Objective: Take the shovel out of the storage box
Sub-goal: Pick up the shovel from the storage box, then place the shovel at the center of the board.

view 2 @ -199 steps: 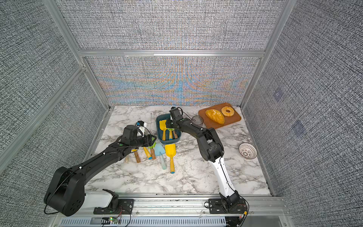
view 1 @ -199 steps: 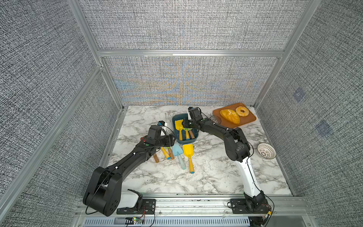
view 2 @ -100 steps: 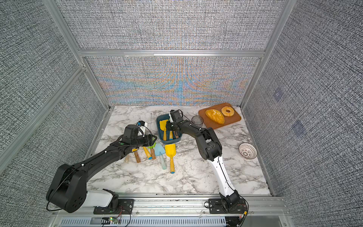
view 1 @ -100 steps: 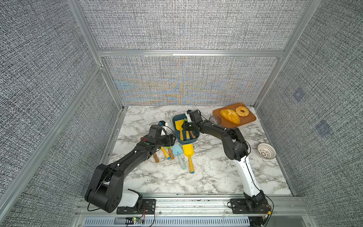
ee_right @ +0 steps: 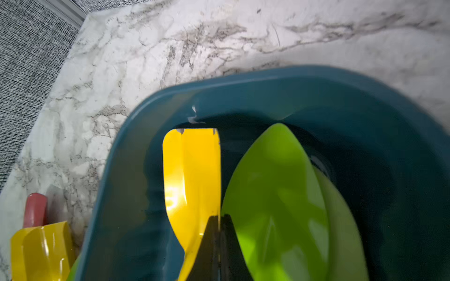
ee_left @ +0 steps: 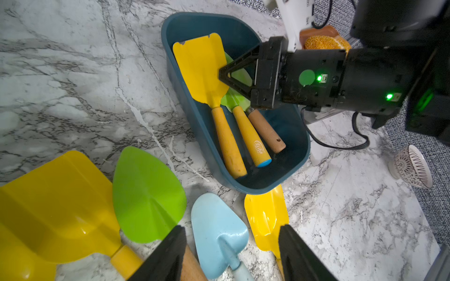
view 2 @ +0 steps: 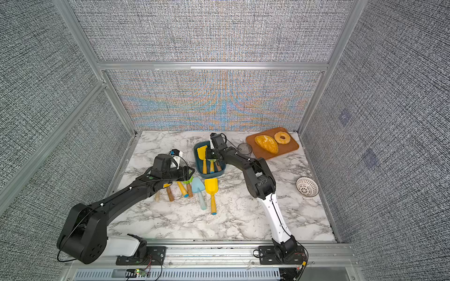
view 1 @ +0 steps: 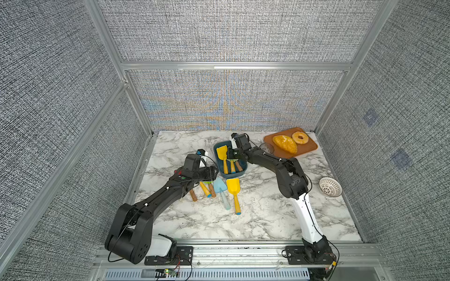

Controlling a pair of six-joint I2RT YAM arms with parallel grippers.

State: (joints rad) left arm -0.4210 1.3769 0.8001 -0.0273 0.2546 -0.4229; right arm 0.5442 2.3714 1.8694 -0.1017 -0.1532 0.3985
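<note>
The dark teal storage box (view 1: 216, 161) (view 2: 197, 163) sits at the back middle of the marble table. A yellow shovel (view 1: 222, 152) (ee_left: 202, 68) lies in it, next to two green-bladed shovels (ee_left: 233, 99) (ee_right: 272, 194). My right gripper (view 1: 230, 155) (ee_right: 220, 219) reaches into the box and is shut on the right edge of the yellow shovel's blade (ee_right: 190, 170). My left gripper (view 1: 214, 170) (ee_left: 231, 233) hovers open in front of the box, above the shovels on the table, holding nothing.
Several shovels lie in front of the box, among them a light blue trowel (view 1: 221, 188) and a yellow scoop (view 1: 233, 189). An orange tray (view 1: 309, 149) with bread and a doughnut, a clear cup (view 1: 266, 148) and a white bowl (view 1: 330, 186) stand to the right.
My right gripper has shifted slightly left inside the box and closed its jaws on the yellow shovel's blade edge. The left arm has stayed put.
</note>
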